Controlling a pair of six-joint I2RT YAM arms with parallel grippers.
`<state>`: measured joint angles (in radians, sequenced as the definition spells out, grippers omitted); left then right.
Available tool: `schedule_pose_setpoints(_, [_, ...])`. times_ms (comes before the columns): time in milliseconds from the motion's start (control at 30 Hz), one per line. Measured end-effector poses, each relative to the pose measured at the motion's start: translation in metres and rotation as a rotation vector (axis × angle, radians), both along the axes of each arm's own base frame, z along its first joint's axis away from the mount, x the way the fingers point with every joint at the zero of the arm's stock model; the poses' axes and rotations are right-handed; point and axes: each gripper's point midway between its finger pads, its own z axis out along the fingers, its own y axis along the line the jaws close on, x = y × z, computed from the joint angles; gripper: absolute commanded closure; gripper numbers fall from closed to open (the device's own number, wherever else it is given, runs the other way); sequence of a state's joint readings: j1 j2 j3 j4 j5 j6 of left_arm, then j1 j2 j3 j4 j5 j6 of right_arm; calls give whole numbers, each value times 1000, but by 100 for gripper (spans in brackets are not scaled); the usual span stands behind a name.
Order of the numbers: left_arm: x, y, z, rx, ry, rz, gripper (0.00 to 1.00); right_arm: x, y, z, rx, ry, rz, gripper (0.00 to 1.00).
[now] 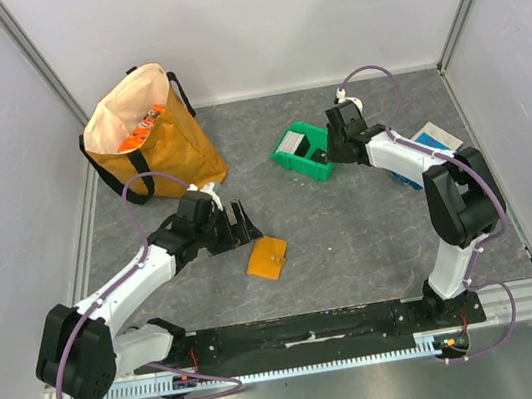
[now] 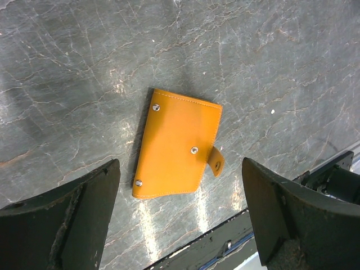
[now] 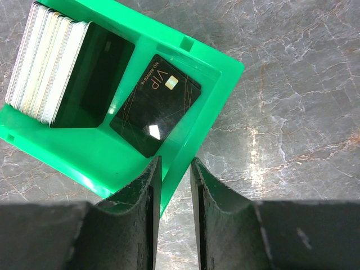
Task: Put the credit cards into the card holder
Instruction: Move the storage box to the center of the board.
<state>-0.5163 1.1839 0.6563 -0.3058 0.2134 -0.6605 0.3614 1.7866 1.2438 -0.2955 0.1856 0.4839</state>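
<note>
The orange card holder (image 1: 267,258) lies closed and flat on the table, snap tab out; in the left wrist view it (image 2: 177,143) sits just ahead of the fingers. My left gripper (image 1: 245,225) is open wide and empty, right beside it (image 2: 180,163). The credit cards are in the green bin (image 1: 301,148): a stack of white and black cards (image 3: 53,67) stands on edge, and a black VIP card (image 3: 154,104) lies flat. My right gripper (image 1: 331,149) has its jaws close together astride the bin's right wall (image 3: 176,160).
A big orange-yellow tote bag (image 1: 149,132) stands at the back left. A blue-and-white flat box (image 1: 434,142) lies at the right, partly under the right arm. A black rail (image 1: 307,330) runs along the near table edge.
</note>
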Motion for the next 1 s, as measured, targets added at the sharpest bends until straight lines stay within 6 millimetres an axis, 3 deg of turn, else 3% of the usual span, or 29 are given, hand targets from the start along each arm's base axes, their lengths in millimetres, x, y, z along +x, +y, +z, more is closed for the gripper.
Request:
schedule_pose_setpoints(433, [-1, -1, 0, -4, 2, -4, 6, 0, -1, -5, -28, 7, 29, 66])
schedule_pose_setpoints(600, [-1, -1, 0, -4, 2, -4, 7, 3, -1, -5, -26, 1, 22, 85])
schedule_pose_setpoints(833, [-1, -1, 0, -4, 2, -4, 6, 5, -4, -6, -63, -5, 65, 88])
schedule_pose_setpoints(1000, [-1, -1, 0, -4, 2, -4, 6, 4, -6, -5, -107, -4, 125, 100])
